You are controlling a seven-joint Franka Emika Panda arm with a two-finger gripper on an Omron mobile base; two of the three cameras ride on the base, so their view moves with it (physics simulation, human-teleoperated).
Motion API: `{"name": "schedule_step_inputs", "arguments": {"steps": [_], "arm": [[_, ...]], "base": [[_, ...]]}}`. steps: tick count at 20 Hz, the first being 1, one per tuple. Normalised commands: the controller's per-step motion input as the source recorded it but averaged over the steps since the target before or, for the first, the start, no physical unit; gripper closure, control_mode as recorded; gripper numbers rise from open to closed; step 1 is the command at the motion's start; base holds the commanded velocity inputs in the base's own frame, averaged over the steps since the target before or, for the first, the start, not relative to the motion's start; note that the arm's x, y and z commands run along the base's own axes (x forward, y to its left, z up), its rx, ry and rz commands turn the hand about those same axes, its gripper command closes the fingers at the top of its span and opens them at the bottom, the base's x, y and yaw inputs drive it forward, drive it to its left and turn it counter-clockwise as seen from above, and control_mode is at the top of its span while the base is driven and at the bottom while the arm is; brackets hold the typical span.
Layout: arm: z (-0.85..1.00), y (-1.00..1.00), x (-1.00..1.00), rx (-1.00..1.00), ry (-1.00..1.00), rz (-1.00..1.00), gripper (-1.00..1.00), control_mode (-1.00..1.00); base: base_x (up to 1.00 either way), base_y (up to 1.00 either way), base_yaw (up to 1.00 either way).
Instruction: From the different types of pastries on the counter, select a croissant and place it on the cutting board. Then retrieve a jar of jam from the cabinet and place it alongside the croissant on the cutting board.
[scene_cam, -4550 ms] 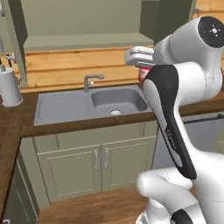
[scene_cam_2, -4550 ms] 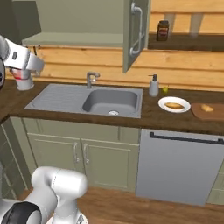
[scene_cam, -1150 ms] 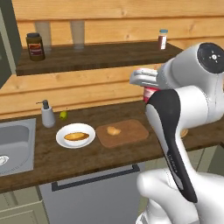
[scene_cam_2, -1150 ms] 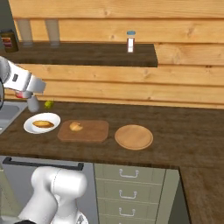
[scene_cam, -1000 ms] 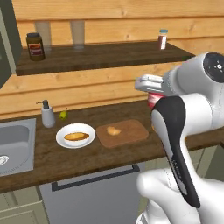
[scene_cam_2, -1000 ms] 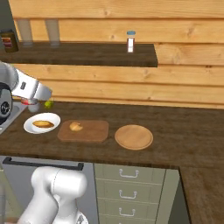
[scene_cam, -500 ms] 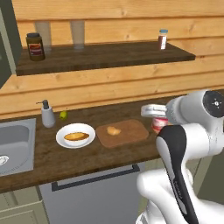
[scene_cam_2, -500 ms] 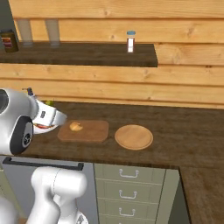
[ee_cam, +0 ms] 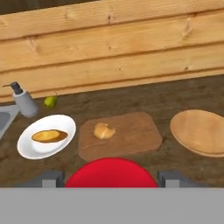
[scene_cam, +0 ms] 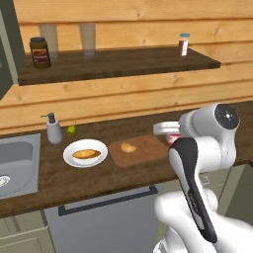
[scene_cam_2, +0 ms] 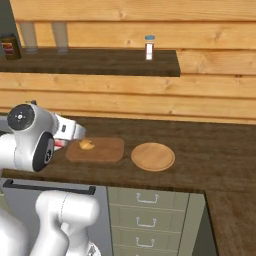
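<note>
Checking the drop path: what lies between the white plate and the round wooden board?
The rectangular cutting board with a small pastry, seen in hand view.

The big white robot arm [scene_cam: 197,178] has round, smooth parts, a dark stripe down one side, and dark round joint caps [scene_cam_2: 21,118].
</note>
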Motion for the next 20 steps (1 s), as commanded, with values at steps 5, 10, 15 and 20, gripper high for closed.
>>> {"name": "schedule_step_inputs", "arguments": {"steps": [5,10,15,20], "arm": [[-0.64,-0.06,0.26,-0.07,0.00,0.05,1.00,-1.00],[-0.42,-0.24,0.16,-0.01,-0.04,0.02,1.00,-1.00],[-0.49,-0.08,0.19,-0.08,-0.25,0.01,1.00,-1.00],[-0.66,-0.04,0.45,-0.03,-0.20,0.00,1.00,-1.00]], "base": [[0.00,0.00,0.00],[0.00,0.00,0.00],[0.00,0.00,0.00],[0.00,0.00,0.00]]}}
